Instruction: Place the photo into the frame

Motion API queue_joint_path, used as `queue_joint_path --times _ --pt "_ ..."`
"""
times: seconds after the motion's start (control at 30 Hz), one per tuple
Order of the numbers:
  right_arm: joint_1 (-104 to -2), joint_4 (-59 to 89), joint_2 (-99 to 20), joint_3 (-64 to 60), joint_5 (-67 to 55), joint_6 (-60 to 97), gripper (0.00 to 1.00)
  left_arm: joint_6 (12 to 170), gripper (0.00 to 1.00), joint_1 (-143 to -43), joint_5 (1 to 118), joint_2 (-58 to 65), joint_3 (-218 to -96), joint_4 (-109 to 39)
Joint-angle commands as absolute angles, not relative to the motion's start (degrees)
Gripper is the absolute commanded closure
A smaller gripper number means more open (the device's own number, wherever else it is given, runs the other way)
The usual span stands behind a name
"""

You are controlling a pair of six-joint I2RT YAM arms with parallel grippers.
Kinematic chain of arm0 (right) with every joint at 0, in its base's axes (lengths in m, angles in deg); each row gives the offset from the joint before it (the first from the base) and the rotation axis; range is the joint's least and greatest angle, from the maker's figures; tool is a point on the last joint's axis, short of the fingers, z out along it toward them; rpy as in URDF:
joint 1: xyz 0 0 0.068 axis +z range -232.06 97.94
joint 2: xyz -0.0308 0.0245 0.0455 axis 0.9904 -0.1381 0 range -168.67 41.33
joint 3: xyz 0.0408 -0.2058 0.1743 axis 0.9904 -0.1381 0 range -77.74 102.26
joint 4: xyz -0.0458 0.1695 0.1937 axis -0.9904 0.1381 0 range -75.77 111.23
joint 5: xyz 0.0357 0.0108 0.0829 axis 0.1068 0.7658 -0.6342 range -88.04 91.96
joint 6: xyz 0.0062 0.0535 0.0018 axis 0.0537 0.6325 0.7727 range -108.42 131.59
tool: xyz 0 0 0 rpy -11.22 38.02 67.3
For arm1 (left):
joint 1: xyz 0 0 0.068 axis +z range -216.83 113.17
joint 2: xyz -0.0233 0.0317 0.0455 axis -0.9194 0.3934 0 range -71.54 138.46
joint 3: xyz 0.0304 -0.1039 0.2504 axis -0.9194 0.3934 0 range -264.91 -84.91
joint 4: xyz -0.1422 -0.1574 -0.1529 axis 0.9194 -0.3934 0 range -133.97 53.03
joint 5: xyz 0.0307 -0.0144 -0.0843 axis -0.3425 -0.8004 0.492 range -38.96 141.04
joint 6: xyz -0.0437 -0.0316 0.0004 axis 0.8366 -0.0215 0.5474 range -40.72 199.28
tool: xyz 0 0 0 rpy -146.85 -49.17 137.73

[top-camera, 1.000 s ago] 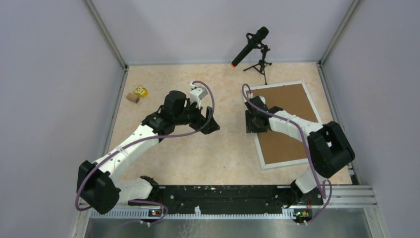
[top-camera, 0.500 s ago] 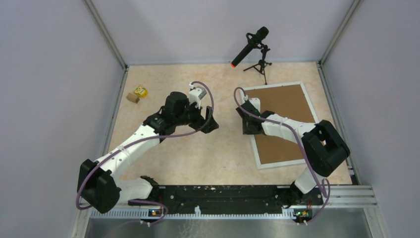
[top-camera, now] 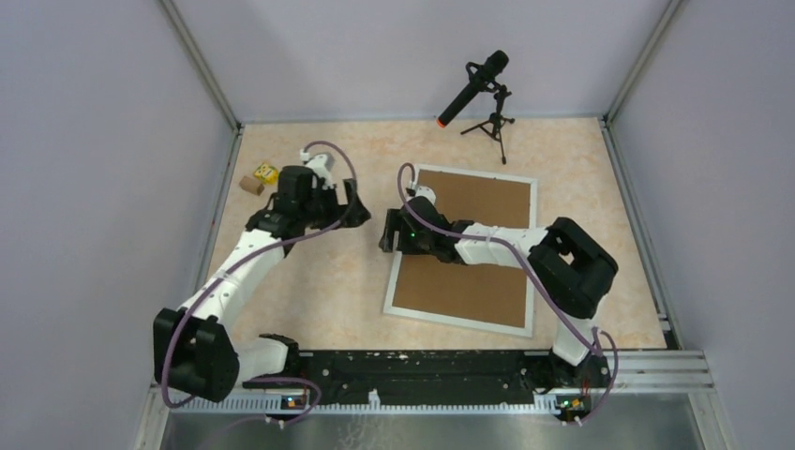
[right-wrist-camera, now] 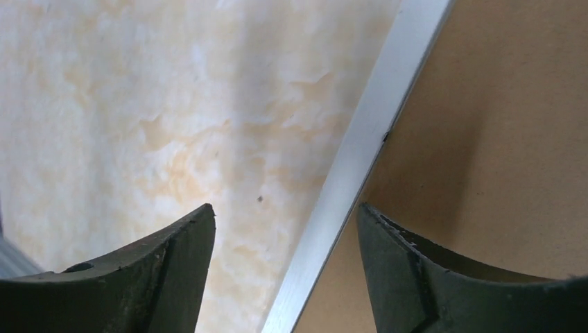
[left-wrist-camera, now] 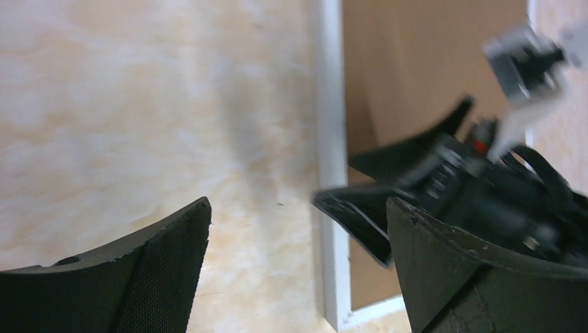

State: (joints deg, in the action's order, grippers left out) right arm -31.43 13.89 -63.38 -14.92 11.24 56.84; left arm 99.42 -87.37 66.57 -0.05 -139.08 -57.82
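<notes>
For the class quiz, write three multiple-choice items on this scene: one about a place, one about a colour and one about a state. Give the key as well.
1. Where on the table does the microphone stand? A near edge; B far edge; C centre.
2. What colour is the moulding of the frame? A black; B white; C red.
3. How is the left claw? A shut on a cloth; B shut on a cup; C open and empty.
Key: B, it stands beyond the frame in the overhead view; B, a white rail borders the brown board; C, its jaws stand apart over bare table.
</notes>
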Motion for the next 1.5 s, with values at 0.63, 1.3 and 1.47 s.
queue_joint_path --times 0.63,1.3,1.47 --pt "-80.3 21.4 -27.4 -43.8 -0.7 42.1 0.49 95.0 0.3 -90.4 81.3 37.8 -166.9 -64.6" --pt "-89.4 6.0 -48.1 -39.6 -12.4 39.8 0.64 105.2 0.41 -86.3 75.2 57.3 -183.3 -44.2" --pt "-89.4 4.7 -48.4 -41.5 -11.6 39.4 0.79 104.7 0.5 -86.3 72.4 59.3 -185.6 -43.2"
